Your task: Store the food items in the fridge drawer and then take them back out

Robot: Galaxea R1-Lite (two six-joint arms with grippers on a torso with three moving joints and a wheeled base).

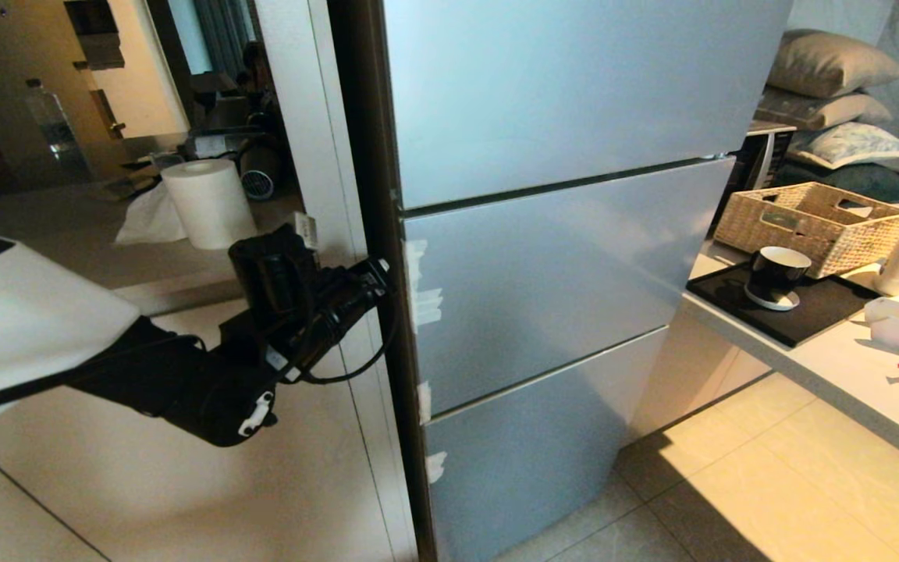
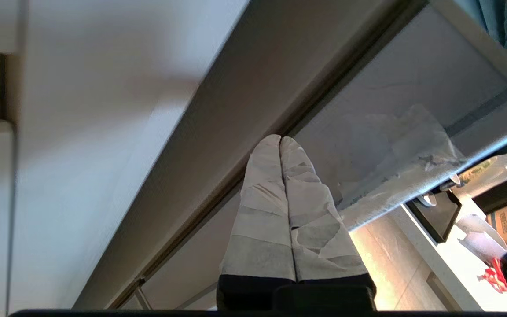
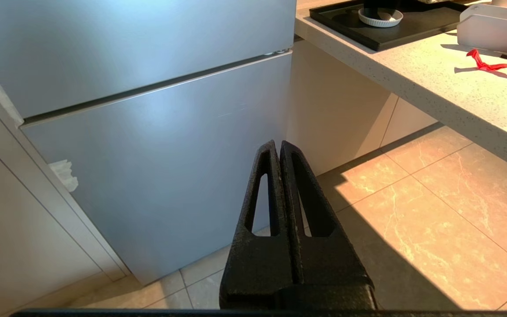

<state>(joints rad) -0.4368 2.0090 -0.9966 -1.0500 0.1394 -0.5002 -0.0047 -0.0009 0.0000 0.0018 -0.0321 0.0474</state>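
Taped fingers [image 2: 275, 207] of my left gripper [image 2: 281, 140] meet, tips at the fridge's [image 1: 559, 265] side edge. My right gripper [image 3: 280, 145], pressed together, hangs before its lower panel [image 3: 161, 167].

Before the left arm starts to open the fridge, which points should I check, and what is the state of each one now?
1. Left gripper at the left edge of the middle fridge panel: ok.
2. Left gripper's fingers pressed together, holding nothing: ok.
3. Fingertips hooked in the panel's edge: cannot tell.
4. Fridge panels all closed; fridge drawer and food not visible: not ok for storing.
5. Right gripper shut, empty, low before the bottom panel: ok.
6. Floor in front of the fridge free: ok.
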